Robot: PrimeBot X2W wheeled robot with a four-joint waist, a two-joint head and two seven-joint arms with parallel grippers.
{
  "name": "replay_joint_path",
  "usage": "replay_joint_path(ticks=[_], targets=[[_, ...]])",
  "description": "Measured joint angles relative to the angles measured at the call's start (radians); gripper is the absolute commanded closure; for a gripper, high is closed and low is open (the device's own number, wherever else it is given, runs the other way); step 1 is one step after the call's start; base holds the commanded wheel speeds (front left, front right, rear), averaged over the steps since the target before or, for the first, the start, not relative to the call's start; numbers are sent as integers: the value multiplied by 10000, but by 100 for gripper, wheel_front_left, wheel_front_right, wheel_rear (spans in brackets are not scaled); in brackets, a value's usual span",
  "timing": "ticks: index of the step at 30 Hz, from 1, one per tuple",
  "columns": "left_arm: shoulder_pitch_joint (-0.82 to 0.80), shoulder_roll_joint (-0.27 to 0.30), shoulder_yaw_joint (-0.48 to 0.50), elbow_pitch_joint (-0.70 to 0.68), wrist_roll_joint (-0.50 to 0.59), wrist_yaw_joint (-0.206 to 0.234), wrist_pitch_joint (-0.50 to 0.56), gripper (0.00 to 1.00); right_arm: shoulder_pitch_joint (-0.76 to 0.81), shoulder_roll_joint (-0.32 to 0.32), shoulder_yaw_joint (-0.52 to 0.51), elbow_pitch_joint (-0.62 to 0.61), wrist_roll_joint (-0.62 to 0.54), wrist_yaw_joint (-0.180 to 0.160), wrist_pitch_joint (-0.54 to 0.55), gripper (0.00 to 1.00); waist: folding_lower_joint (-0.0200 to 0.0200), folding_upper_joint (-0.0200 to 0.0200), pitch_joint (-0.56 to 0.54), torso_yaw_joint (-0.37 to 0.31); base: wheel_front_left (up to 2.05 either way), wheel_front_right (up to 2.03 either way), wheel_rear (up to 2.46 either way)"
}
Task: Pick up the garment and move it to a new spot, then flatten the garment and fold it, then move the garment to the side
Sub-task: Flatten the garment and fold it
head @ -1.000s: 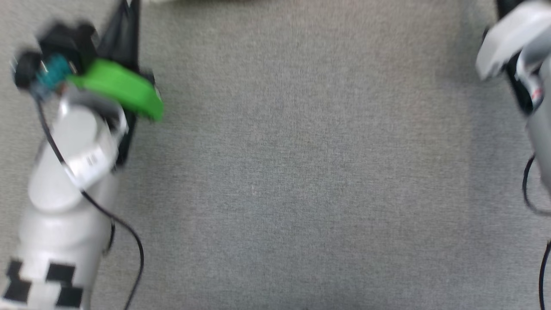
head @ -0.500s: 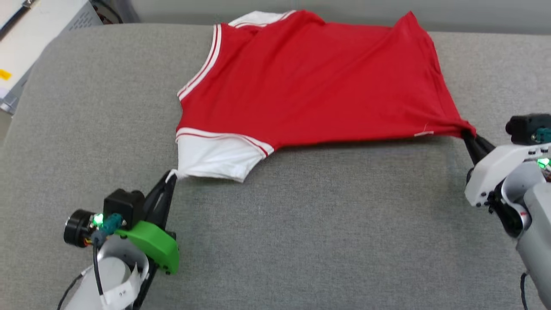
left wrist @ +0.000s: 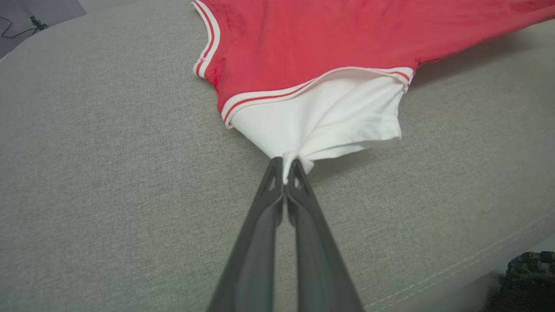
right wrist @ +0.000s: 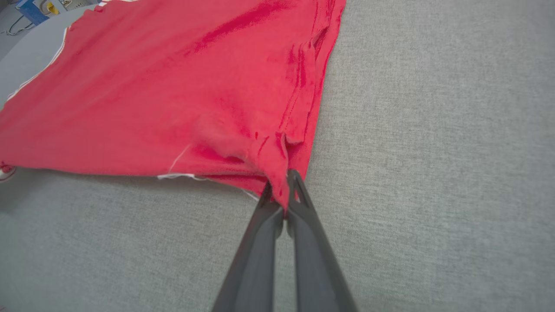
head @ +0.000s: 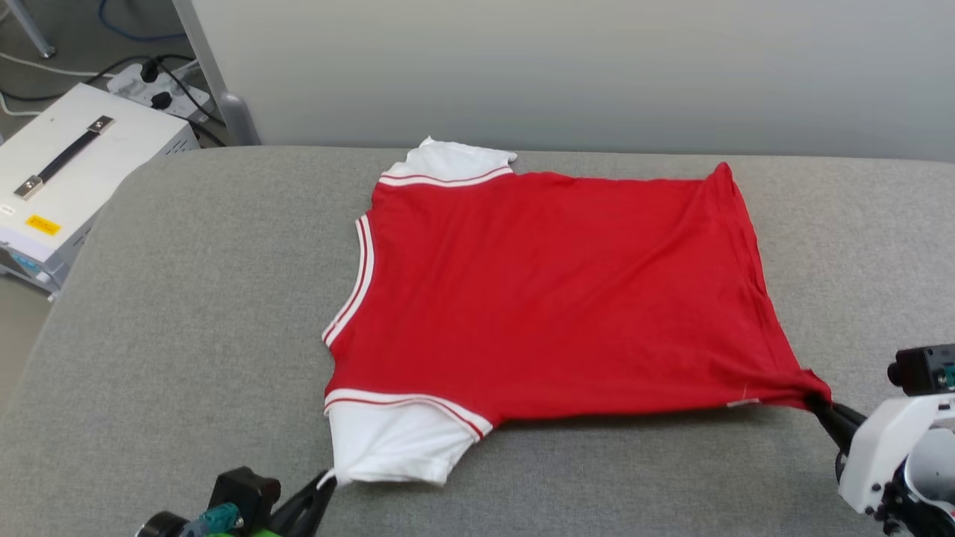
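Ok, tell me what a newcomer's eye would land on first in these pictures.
The red garment, spread out across the middle of the grey padded surface, draws the eye first. Next come the two pinches at its near edge: the left gripper shut on the white sleeve, and the right gripper shut on the red hem corner. A white box sits beyond the surface's far left.

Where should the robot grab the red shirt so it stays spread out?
Its two near corners, coming low from the near edge: left gripper on the white sleeve tip, right gripper on the hem corner. The garment is spread out with its near edge held up, and those corners are already pinched.
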Motion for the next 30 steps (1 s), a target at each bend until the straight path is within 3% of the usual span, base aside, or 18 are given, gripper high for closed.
replay_joint_path(ticks=[7, 14, 25, 30], targets=[[1615, 489, -121, -1528, -732, 0, 926, 100, 2011, -573, -780, -1193, 428, 2, 1198, 100, 0, 0, -601, -34, 0, 0, 0], [2452, 813, -309, -2226, -1099, 44, 1496, 100, 3560, -514, -1779, -2614, 543, 0, 2019, 100, 0, 0, -675, -40, 0, 0, 0], [1511, 577, 186, -2406, -721, 284, 334, 100, 3966, 17, -2997, -4178, 209, 0, 2698, 100, 0, 0, -426, -114, 0, 0, 0], [467, 61, 318, -2061, -107, 692, -472, 100, 3683, 247, -3233, -4525, -23, 0, 2987, 100, 0, 0, -205, -185, 0, 0, 0]])
